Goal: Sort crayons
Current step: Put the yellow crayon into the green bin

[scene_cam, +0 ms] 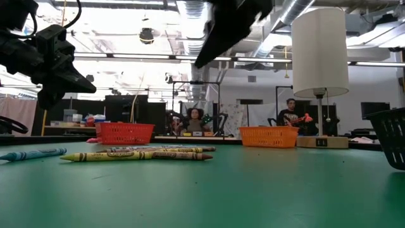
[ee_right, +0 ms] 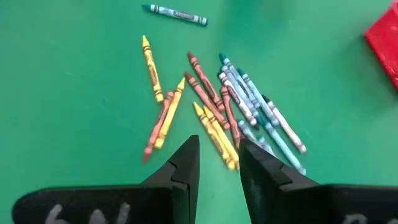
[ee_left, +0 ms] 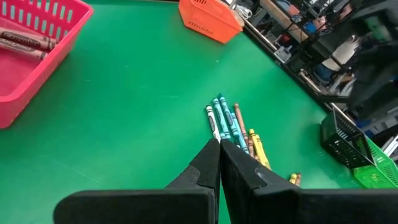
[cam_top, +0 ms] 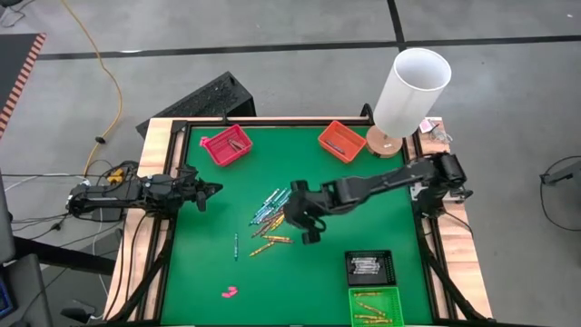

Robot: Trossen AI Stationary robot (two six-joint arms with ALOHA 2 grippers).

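Step in hand: I judge I'm between picks, with the right gripper (ee_right: 217,163) hanging above the loose crayons (cam_top: 270,220) near the middle of the green table (cam_top: 363,209), lining up on the yellow ones.
Crayons: the pile lies mid-table, a mix of teal, yellow, reddish and pale sticks touching and overlapping; one teal crayon (cam_top: 236,246) lies apart, on the left arm's side of the pile.
Already sorted: some crayons lie in the red tray (cam_top: 226,145), the black tray (cam_top: 369,266) and the green tray (cam_top: 375,306); all stand well apart from the pile.
Right gripper: fingers partly spread, nothing between them, not touching any crayon.
Left gripper (ee_left: 220,147): pressed shut and empty, waiting at the table's left edge, well apart from the pile.
Next move: I'd lower onto one crayon at the pile's edge, jaws across its length, so neighbours aren't dragged along.
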